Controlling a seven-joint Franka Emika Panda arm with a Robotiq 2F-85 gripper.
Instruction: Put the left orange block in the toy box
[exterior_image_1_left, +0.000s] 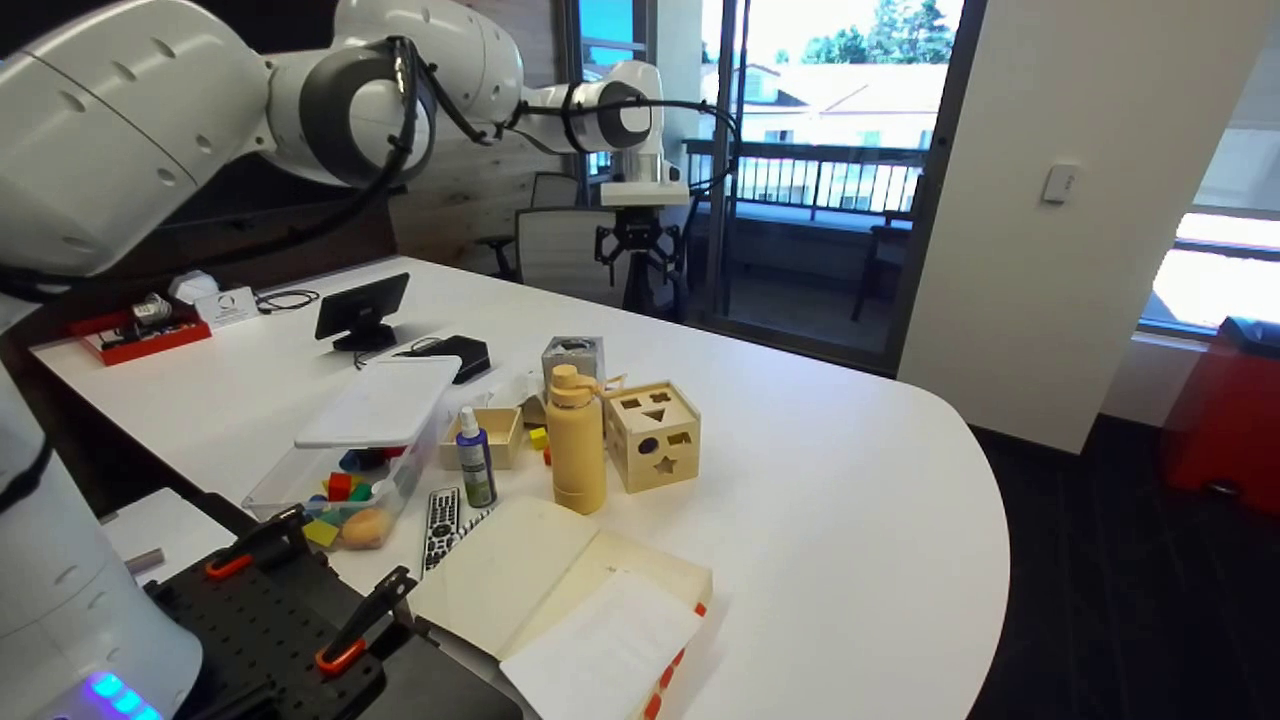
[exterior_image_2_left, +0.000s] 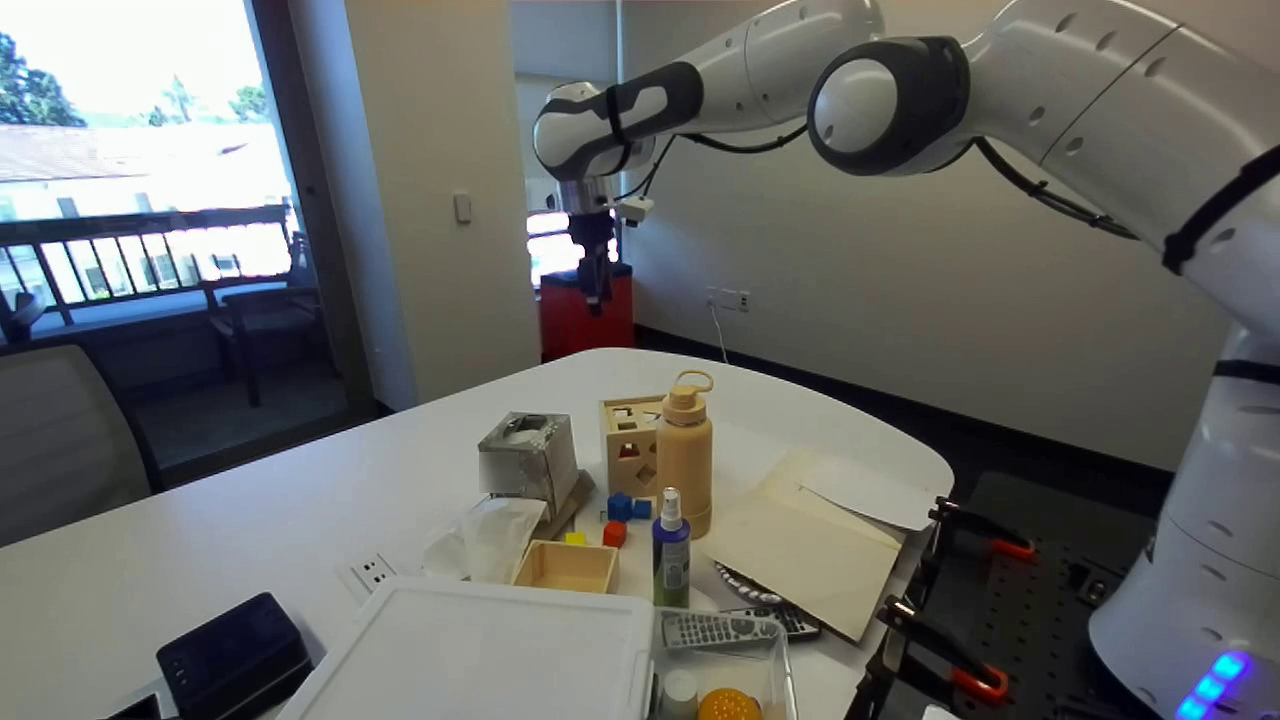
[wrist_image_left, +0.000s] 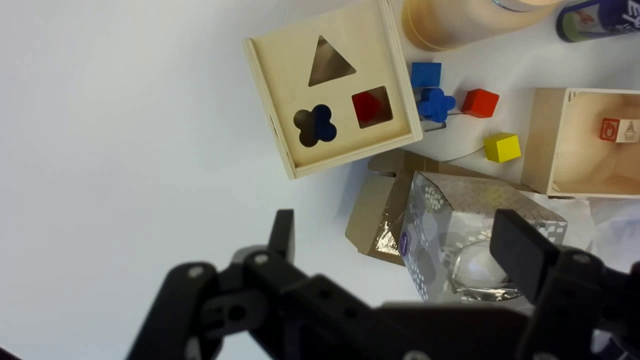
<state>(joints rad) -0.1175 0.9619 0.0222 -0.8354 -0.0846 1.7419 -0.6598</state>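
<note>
The toy box, a light tan wooden cube with shaped holes, stands on the table in both exterior views (exterior_image_1_left: 655, 437) (exterior_image_2_left: 632, 450). It also shows from above in the wrist view (wrist_image_left: 332, 90), with something red and something blue seen through its holes. A small red-orange block (wrist_image_left: 481, 103) lies beside blue blocks, between the toy box and a small wooden tray; it also shows in an exterior view (exterior_image_2_left: 614, 533). I see no second loose orange block clearly. My gripper (exterior_image_1_left: 640, 272) is open and empty, high above the table; its fingers also show in the wrist view (wrist_image_left: 392, 225).
A yellow bottle (exterior_image_2_left: 684, 465) stands against the toy box's side. A tissue box (wrist_image_left: 450, 240), yellow block (wrist_image_left: 502, 147), blue blocks (wrist_image_left: 434, 104), wooden tray (wrist_image_left: 542, 145) and spray bottle (exterior_image_2_left: 671, 560) are close by. A lidded clear bin (exterior_image_1_left: 285, 485) and open carton (exterior_image_1_left: 690, 575) lie nearer the base.
</note>
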